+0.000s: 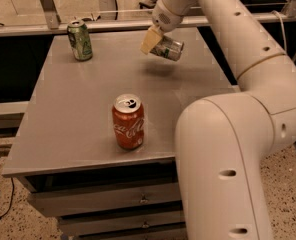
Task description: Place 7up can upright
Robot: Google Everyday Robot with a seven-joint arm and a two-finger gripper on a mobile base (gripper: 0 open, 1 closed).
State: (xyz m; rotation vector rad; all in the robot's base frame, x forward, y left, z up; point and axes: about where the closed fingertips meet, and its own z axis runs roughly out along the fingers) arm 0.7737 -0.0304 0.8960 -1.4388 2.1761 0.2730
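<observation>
- The 7up can [169,48] is pinched lying sideways between the jaws of the gripper [155,40], clear of the table [78,109].
- A green can [80,40] is seen left of the jaws, and a red can [128,122] below them.

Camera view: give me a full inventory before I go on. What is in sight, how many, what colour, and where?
7up can: one, silvery with green, tilted on its side in the claw over the table's far side
green can: one, green, upright at the far left corner
Coca-Cola can: one, red, upright near the front edge
table: one, grey, centre of view
drawers: at least two, grey, under the table
rail: one, silver, behind the table
claw: one, tan fingers, shut on the 7up can
arm: one, white, reaching in from the right foreground
</observation>
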